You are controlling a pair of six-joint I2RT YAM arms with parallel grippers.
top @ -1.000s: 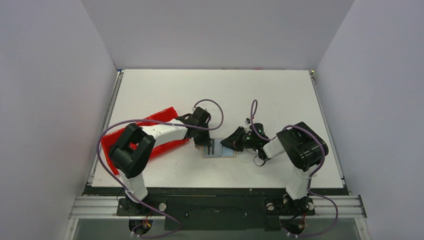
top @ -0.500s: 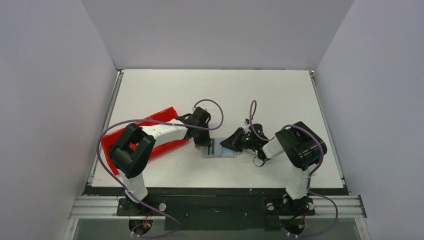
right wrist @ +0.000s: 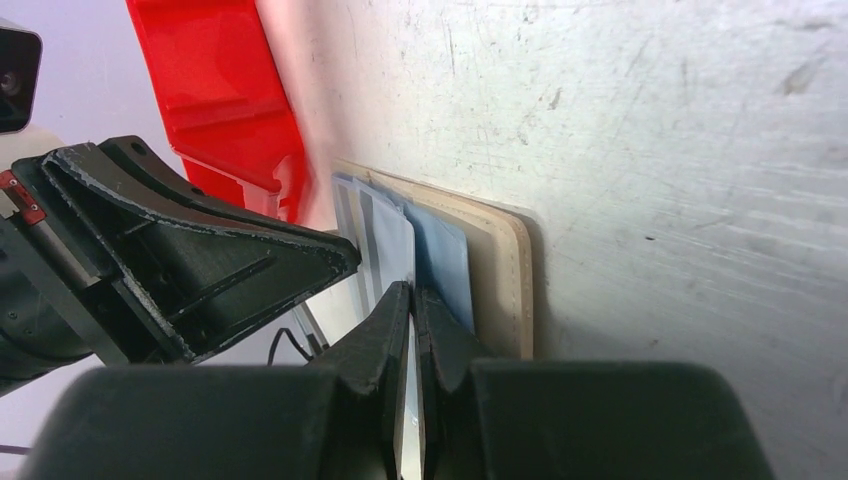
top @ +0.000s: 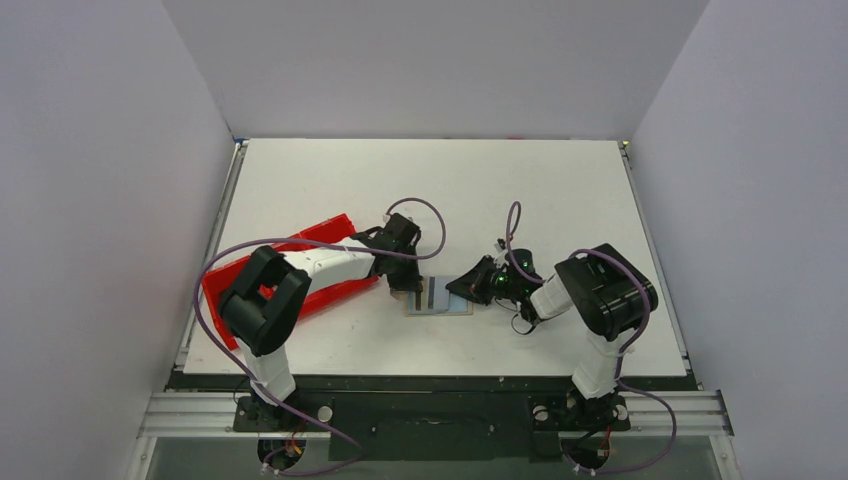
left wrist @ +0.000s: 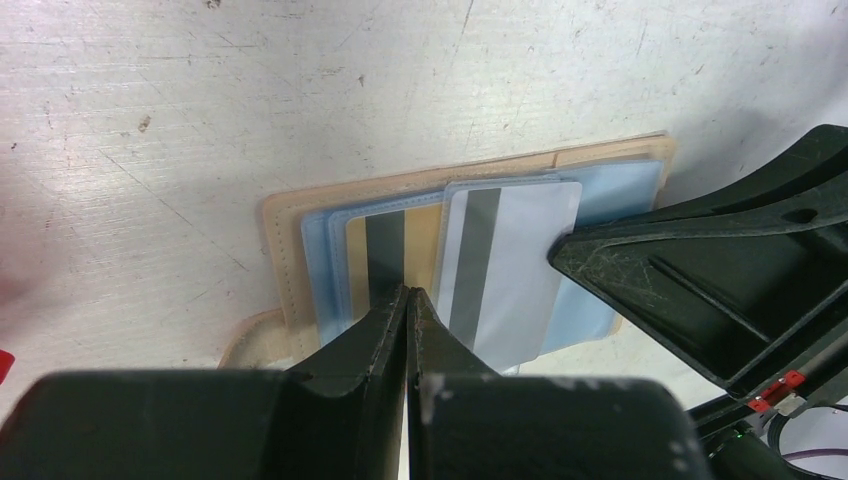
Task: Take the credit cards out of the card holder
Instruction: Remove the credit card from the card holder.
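The card holder [left wrist: 285, 250] lies open and flat on the table: a tan stitched cover with pale blue clear sleeves. Two credit cards show in it, a gold one [left wrist: 425, 235] with a dark stripe and a pale white one [left wrist: 525, 250] with a grey stripe, which sticks out of its sleeve. My left gripper [left wrist: 408, 292] is shut, with its tips resting on the gold card's near edge. My right gripper [right wrist: 412, 290] is shut on the pale card's [right wrist: 392, 240] right edge. From above, both grippers [top: 410, 284] [top: 456, 288] meet over the holder [top: 440, 300].
A red tray [top: 322, 236] lies under the left arm, just left of the holder, and also shows in the right wrist view [right wrist: 215, 90]. White table stretches beyond. Purple cables loop above both wrists.
My right gripper's jaws have closed onto the pale card's edge, and the right wrist has shifted slightly. The left arm has stayed put.
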